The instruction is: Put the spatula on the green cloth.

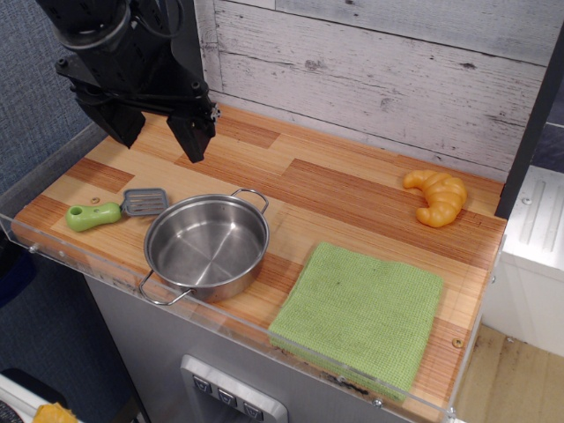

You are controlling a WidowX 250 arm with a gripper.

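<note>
The spatula [115, 210] lies flat on the wooden counter at the left, its lime-green handle pointing left and its grey slotted blade toward the pot. The green cloth [359, 315] lies flat at the front right of the counter, with nothing on it. My gripper [157, 132] hangs above the back left of the counter, up and behind the spatula. Its two black fingers [192, 134] are spread apart and hold nothing.
A steel pot [206, 247] with two loop handles stands between the spatula and the cloth. A toy croissant [435, 196] lies at the back right. A clear acrylic rim [53, 256] runs along the counter's front and right edges. A wooden plank wall stands behind.
</note>
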